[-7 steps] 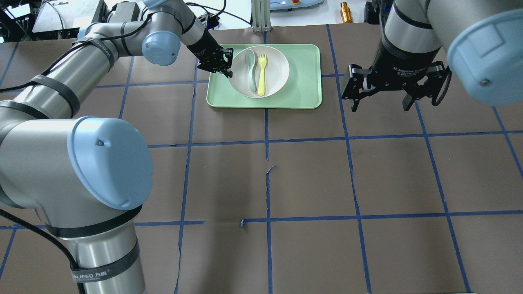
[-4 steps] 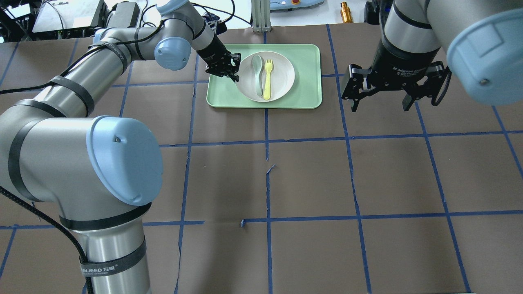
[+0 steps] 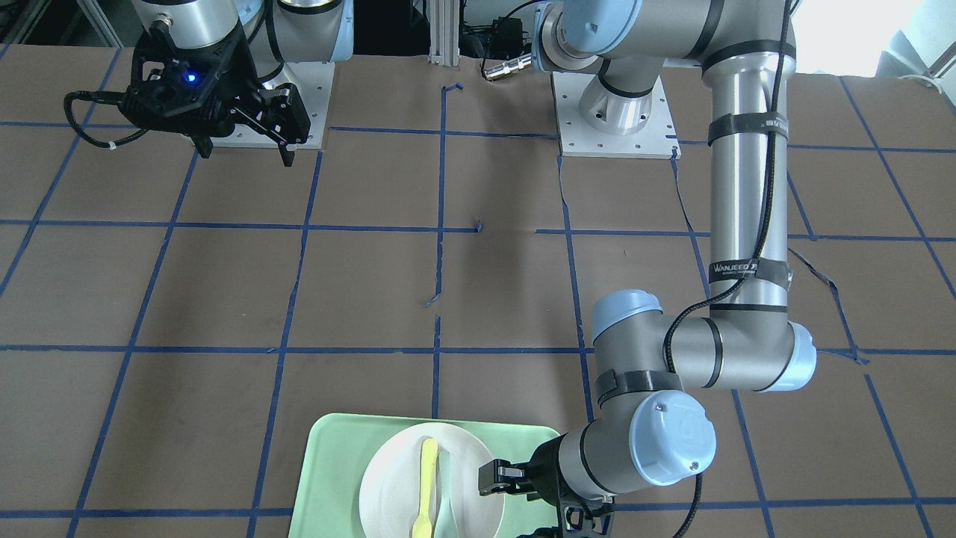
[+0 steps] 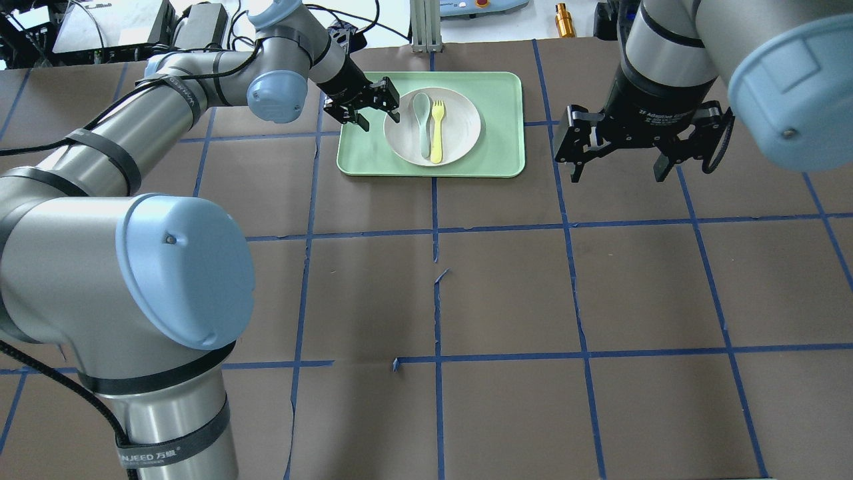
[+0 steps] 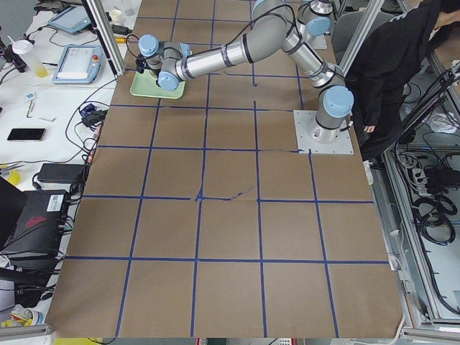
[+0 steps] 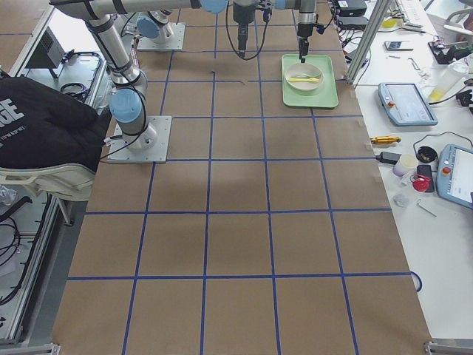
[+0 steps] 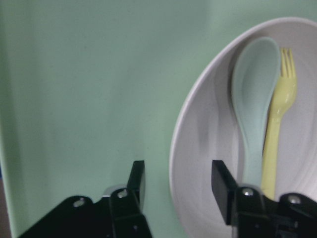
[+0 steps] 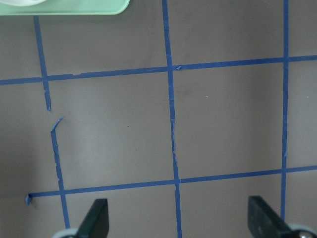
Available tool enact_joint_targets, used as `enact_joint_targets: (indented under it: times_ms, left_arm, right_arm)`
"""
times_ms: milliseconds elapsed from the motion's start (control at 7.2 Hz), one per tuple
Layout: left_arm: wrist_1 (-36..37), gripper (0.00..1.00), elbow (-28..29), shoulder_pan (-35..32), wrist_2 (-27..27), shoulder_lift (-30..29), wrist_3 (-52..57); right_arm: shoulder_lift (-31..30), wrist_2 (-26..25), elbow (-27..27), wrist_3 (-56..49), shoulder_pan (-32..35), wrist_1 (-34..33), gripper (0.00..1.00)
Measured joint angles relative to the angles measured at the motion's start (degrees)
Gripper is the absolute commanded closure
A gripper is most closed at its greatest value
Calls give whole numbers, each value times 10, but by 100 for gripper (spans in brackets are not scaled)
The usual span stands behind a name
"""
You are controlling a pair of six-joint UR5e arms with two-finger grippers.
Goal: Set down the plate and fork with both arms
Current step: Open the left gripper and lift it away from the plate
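left tool (image 4: 380, 120): open, empty, straddling left rim of plate (image 4: 463, 123)
plate: on green tray (image 4: 503, 143); looks stiff, light, slick; pinch the raised rim
fork (image 4: 436, 130): in plate beside spoon (image 4: 422, 123); light, may slide
right tool (image 4: 618, 175): wide open, empty, above table (image 4: 506, 287)

A black strap (image 3: 749, 267) on the left arm (image 3: 747, 187) is showing "WANJEED"; the right claw (image 4: 618, 172) body is showing "2F Adaptive", the rest unclear
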Motion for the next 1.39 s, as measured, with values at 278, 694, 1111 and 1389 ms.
enact_joint_targets:
  times_ms: [278,694,1111,1389]
  left_arm:
    - [-36,0,-89,27,46,102,1]
    - [-166,0,-197,40,154,289,-10]
    - [-257,0,-215,21,197,426,-68]
    - [-272,0,-218,8,216,463,-73]
  right_arm:
    - [0,2,0,-1,0,0,0]
    - [1,1,0,-1,0,0,0]
    - [1,-3,1,0,0,0,0]
    - [4,-4,9,1,0,-21,0]
